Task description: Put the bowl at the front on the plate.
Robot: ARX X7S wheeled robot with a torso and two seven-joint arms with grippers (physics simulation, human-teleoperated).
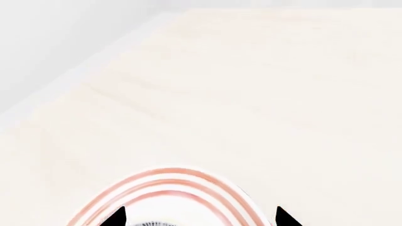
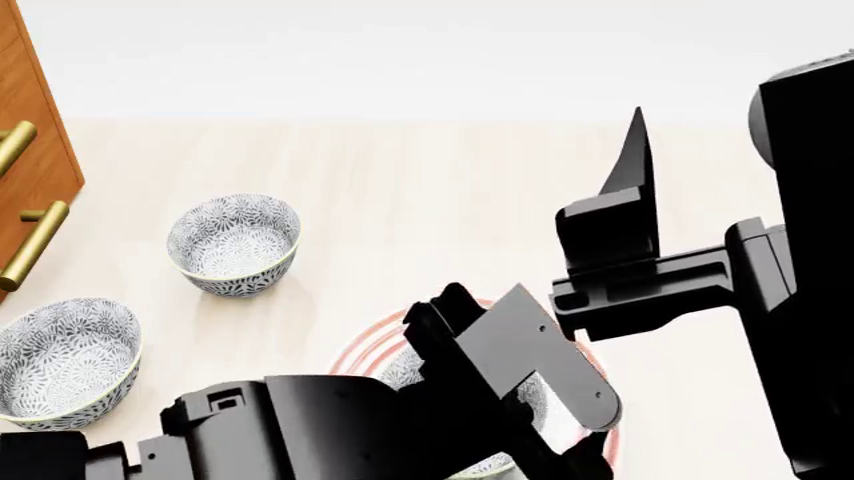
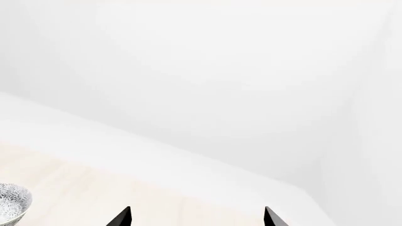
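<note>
Cabinet: at the far left of my head view I see an orange-brown wooden cabinet [image 2: 30, 130] with two brass bar handles [image 2: 30, 245], standing at the edge of the pale worktop [image 2: 441, 190].

Spare bowls: two patterned bowls sit upright on the worktop left of my arms. The nearer bowl [image 2: 64, 360] is by the left edge, and the farther bowl [image 2: 234, 243] is behind it and to its right. They are near each other but apart. A sliver of a patterned bowl also shows at the edge of my right wrist view [image 3: 12, 203].

Left hand: my left hand [image 1: 201, 219] is down over the plate. In the left wrist view I see two black fingertips [image 1: 116, 217] spread apart, with a strip of grey pattern between them at the picture's edge. The tips look parted, but whether they are touching the bowl I cannot tell.

Bowl: the bowl [image 2: 534, 400] is mostly hidden under my left arm in the head view. Only patches of its grey-blue pattern show, and they lie within the plate's outline.

Plate: the plate [image 2: 358, 350] lies flat on the worktop under my left arm, its red rings showing past the arm and in the left wrist view [image 1: 169, 181].

Right hand: my right hand [image 3: 196, 217] is raised well above the worktop, right of the plate, fingertips apart and nothing between them.
</note>
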